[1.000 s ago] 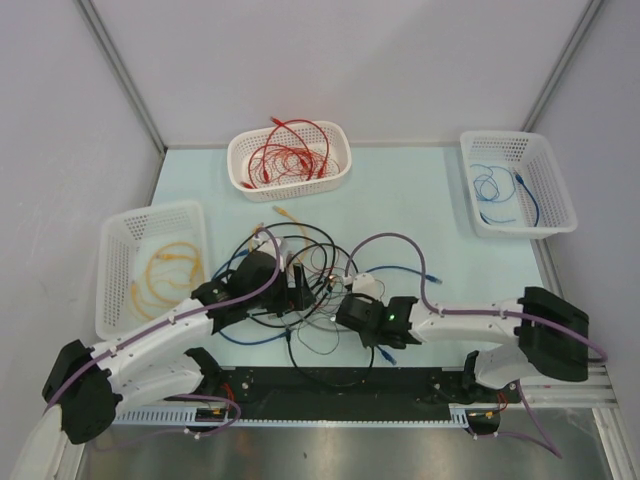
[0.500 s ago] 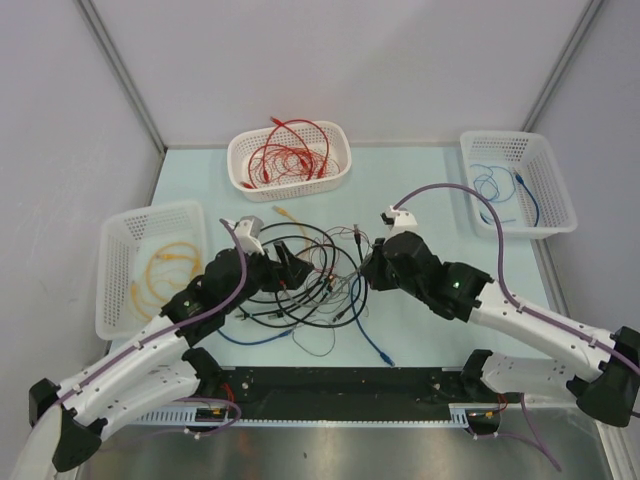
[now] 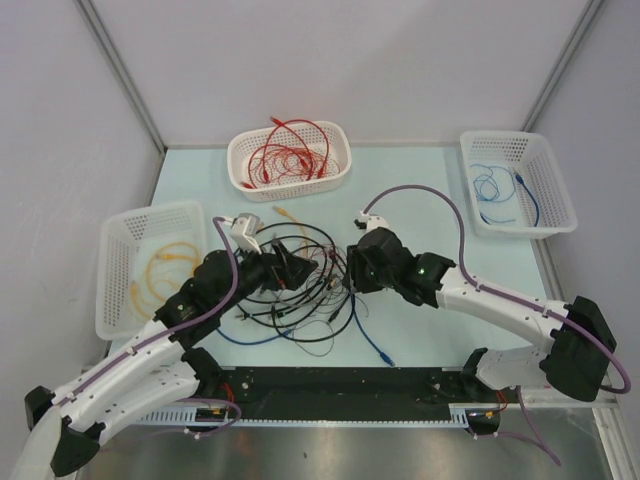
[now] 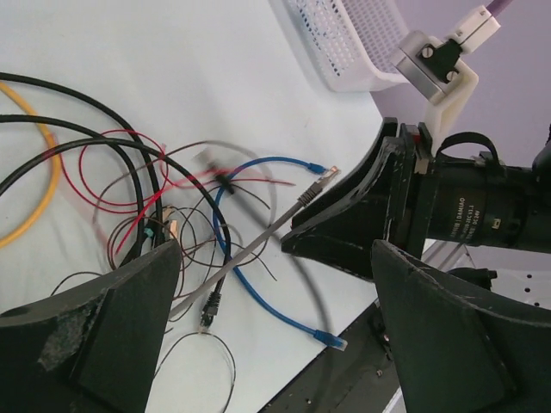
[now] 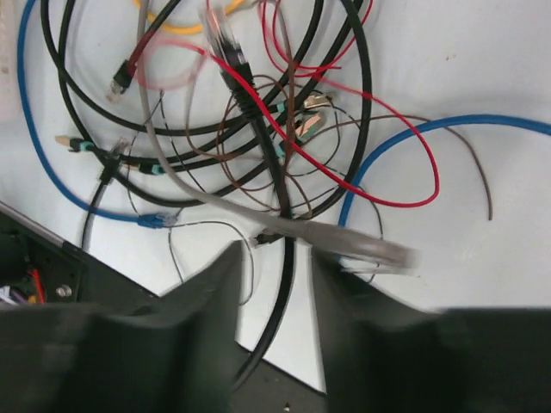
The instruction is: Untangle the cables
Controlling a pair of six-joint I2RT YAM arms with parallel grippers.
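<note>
The cables (image 3: 300, 285) lie in a tangle of black, red, blue, grey and yellow wires at the table's middle. My left gripper (image 3: 290, 268) is over the tangle's left side. In the left wrist view it (image 4: 275, 258) is wide open with nothing between its fingers. My right gripper (image 3: 350, 268) is at the tangle's right side. In the right wrist view it (image 5: 277, 258) has its jaws apart, and a black cable (image 5: 288, 284) runs loosely between them. A grey cable (image 5: 258, 219) crosses just in front of its fingertips, blurred. That grey cable (image 4: 250, 245) stretches straight towards the right gripper (image 4: 344, 215).
A white basket (image 3: 290, 160) holding red cables stands at the back. A basket (image 3: 517, 183) with a blue cable stands at the right, and a basket (image 3: 150, 265) with yellow cables at the left. A blue cable (image 3: 372, 342) trails towards the black front rail (image 3: 340, 395).
My right arm has swung up from low at the tangle's front right to the tangle's right side. My left gripper has risen over the tangle. The cables have shifted a little.
</note>
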